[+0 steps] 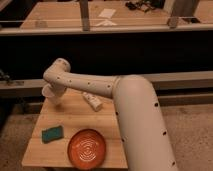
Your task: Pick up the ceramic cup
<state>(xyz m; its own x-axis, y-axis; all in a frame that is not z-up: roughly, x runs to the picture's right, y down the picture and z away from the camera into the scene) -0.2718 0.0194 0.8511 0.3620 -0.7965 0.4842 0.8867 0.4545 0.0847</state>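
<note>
The ceramic cup (pixel 48 92) shows as a small white tapered shape at the far left corner of the wooden table (pixel 75 119). It is right at the tip of my arm. My gripper (pixel 54 98) is at the cup, just over the table's back left corner, and is mostly hidden behind my wrist. My white arm reaches from the lower right across the table to that corner. I cannot tell whether the cup rests on the table or hangs a little above it.
A white cylindrical bottle (pixel 92 101) lies on its side near the table's middle back. A green sponge (pixel 52 133) lies front left. An orange plate (pixel 88 148) sits at the front middle. A dark counter and shelf stand behind the table.
</note>
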